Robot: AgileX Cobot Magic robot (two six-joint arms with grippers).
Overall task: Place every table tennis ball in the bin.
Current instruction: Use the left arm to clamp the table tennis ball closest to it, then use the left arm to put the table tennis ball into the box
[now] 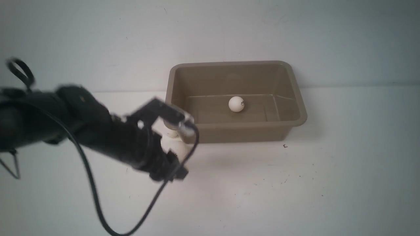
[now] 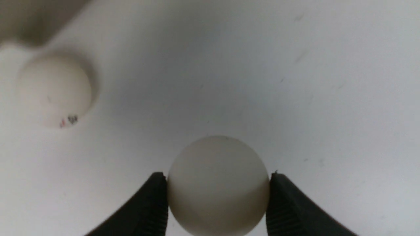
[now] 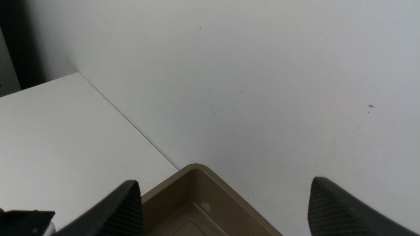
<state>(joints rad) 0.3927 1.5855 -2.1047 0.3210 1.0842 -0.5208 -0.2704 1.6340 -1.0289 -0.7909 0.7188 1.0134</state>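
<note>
Left gripper (image 2: 218, 200) pinches one table tennis ball (image 2: 218, 177) across its middle, just beside bin (image 1: 236, 126) corner. Light, smooth, thin-shelled: likely slips or dents if squeezed hard. Right gripper (image 3: 226, 203) spread, empty.

Soft, even, greyish light, faint shadow beside the bin (image 1: 297, 122), blurred left arm (image 1: 75, 121), hazy wrist close-ups.

Taupe bin (image 1: 297, 108), upright; first ball (image 1: 236, 104) inside; second ball (image 2: 54, 90) beside its near-left corner; third ball (image 2: 218, 193) in left gripper (image 2: 218, 178).
</note>
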